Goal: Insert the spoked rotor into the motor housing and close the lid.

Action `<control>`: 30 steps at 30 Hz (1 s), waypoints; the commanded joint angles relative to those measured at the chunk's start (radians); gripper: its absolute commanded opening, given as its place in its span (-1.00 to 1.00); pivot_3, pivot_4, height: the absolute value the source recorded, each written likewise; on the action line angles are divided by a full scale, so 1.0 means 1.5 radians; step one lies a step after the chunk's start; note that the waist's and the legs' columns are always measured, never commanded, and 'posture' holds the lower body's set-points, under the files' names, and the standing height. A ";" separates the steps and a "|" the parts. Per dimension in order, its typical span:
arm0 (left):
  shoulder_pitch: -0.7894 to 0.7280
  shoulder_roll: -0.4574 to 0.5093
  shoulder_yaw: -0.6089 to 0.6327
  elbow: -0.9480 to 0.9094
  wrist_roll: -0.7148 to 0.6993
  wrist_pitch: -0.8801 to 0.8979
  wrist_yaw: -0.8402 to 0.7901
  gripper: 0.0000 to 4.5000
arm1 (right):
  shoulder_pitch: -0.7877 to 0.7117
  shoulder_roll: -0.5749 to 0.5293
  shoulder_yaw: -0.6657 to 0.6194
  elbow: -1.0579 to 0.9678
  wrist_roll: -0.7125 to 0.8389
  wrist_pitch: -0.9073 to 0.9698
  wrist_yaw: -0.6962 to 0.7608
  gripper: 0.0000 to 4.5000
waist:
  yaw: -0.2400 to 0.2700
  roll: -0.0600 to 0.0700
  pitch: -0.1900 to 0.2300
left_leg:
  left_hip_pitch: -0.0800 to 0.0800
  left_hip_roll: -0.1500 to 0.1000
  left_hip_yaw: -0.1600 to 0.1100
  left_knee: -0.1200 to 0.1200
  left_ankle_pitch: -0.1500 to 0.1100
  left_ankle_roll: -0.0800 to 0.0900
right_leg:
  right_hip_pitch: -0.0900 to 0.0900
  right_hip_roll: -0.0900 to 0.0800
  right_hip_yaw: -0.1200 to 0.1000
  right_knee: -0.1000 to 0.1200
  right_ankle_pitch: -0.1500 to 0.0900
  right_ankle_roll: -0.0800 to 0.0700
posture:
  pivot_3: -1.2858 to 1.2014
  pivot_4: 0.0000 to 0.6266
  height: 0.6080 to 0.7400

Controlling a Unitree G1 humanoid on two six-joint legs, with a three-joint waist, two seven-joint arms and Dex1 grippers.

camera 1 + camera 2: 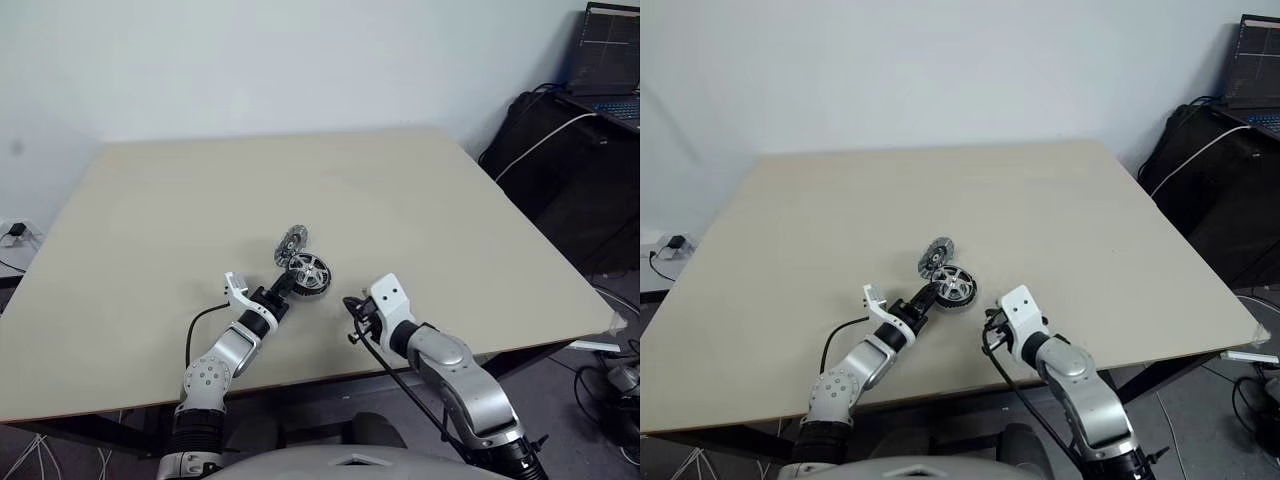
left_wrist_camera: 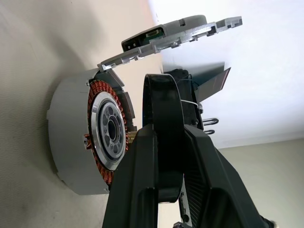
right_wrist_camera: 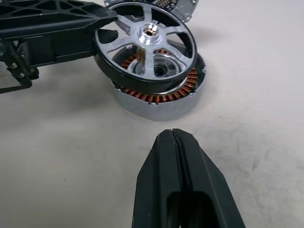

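A: Right, where do I have the spoked rotor (image 3: 148,45) at this moment?

B: I see it pinched by its dark rim in the left pincer (image 2: 164,156), whose two black fingers clamp the rim edge-on. It hangs tilted over the motor housing (image 3: 161,97), overlapping it from the left, with the hub close above the housing's silver centre. I cannot tell whether the rim touches the copper windings.

A: And the housing itself?

B: It sits flat on the bench (image 1: 200,200), near the front edge and roughly in the middle, just far of the two arms. From my right wrist view the ring of orange windings shows under the rotor's spokes on the near side.

A: What about the lid (image 1: 291,243)?

B: It stands up tilted just behind the housing, on the far-left side of it. In the left wrist view it looks joined to the housing's edge like an opened flap, though I cannot be sure of the joint.

A: My right pincer (image 3: 176,142)?

B: Its fingers are pressed together with nothing between them. It hovers near the housing on the right-near side, apart from it, pointing toward it.

A: Anything else around?

B: A laptop (image 1: 610,60) sits at the far right, off the bench, with black bags (image 1: 560,160) beside it.
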State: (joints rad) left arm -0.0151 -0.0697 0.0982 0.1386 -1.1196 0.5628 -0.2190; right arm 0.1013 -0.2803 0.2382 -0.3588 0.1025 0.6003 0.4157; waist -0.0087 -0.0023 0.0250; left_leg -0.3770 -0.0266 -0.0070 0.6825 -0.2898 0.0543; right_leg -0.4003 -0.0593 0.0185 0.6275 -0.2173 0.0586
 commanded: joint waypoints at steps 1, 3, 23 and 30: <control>-0.030 -0.085 -0.005 -0.008 -0.004 -0.010 -0.007 -0.81 | -0.009 0.000 -0.002 -0.017 0.005 -0.011 0.001 -1.00 | 0.000 0.000 0.000 | 0.000 0.000 0.000 0.000 0.000 0.000 | 0.000 0.000 0.000 0.000 0.000 0.000 | 0.03 -1.00 1.00; -0.042 -0.088 -0.004 0.008 0.001 -0.016 -0.009 -0.81 | -0.011 0.001 -0.001 -0.014 0.004 -0.012 0.001 -1.00 | 0.000 0.000 0.000 | 0.000 0.000 0.000 0.000 0.000 0.000 | 0.000 0.000 0.000 0.000 0.000 0.000 | 0.03 -1.00 1.00; -0.086 -0.091 -0.014 0.079 0.036 -0.019 -0.014 -0.81 | -0.009 0.004 0.000 -0.019 0.003 -0.011 -0.009 -1.00 | 0.001 0.000 0.000 | 0.000 0.000 0.000 0.000 0.000 0.000 | 0.000 0.000 0.000 0.000 0.000 0.000 | 0.03 -1.00 1.00; -0.076 -0.085 -0.017 0.058 0.041 -0.020 -0.007 0.36 | -0.011 0.006 0.000 -0.016 0.002 -0.013 -0.009 -1.00 | 0.002 0.000 0.000 | 0.001 0.000 0.000 0.000 0.000 0.000 | 0.000 0.000 0.000 0.000 0.000 0.001 | 0.03 -1.00 1.00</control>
State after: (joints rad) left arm -0.0975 -0.0656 0.0773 0.2532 -1.0682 0.5379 -0.2419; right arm 0.1010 -0.2746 0.2459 -0.3586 0.1017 0.5988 0.4079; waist -0.0061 -0.0025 0.0250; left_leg -0.3756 -0.0268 -0.0075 0.6828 -0.2898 0.0545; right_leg -0.3999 -0.0597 0.0180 0.6271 -0.2183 0.0611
